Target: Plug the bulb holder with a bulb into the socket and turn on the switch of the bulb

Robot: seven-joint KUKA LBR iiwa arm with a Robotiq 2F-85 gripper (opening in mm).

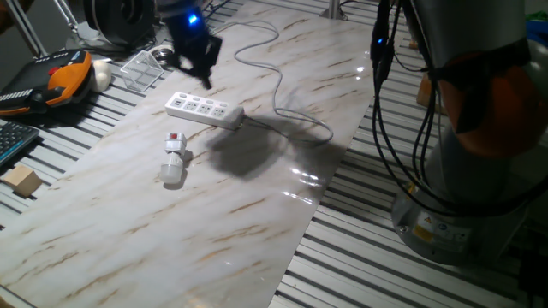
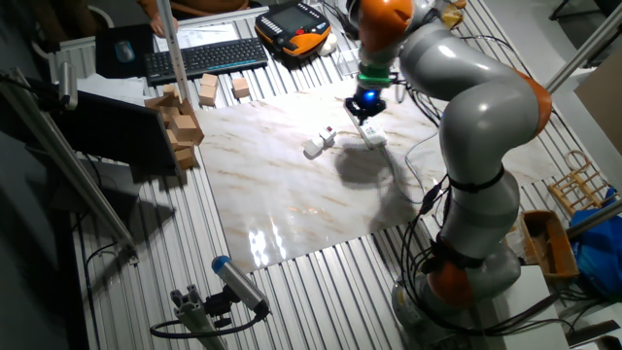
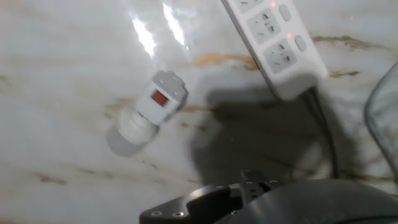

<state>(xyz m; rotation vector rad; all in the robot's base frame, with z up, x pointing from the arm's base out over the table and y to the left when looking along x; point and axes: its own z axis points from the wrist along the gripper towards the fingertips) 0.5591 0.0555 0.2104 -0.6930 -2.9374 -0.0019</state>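
Marble-patterned desk [image 1: 257, 214] carries the small white plastic bulb holder with a red button [image 1: 175, 145], lying on its side with the small frosted white rounded bulb [image 1: 172, 175] fixed to its near end. The long white rectangular power strip socket [image 1: 204, 110] lies just beside it, at about one o'clock from the holder in one fixed view, its white cable [image 1: 295, 120] trailing toward three o'clock. The black pincer [image 1: 199, 62] hangs above the strip's far side, apart from the holder, which lies at about six o'clock from it. Its fingers are pressed together; nothing shows between them.
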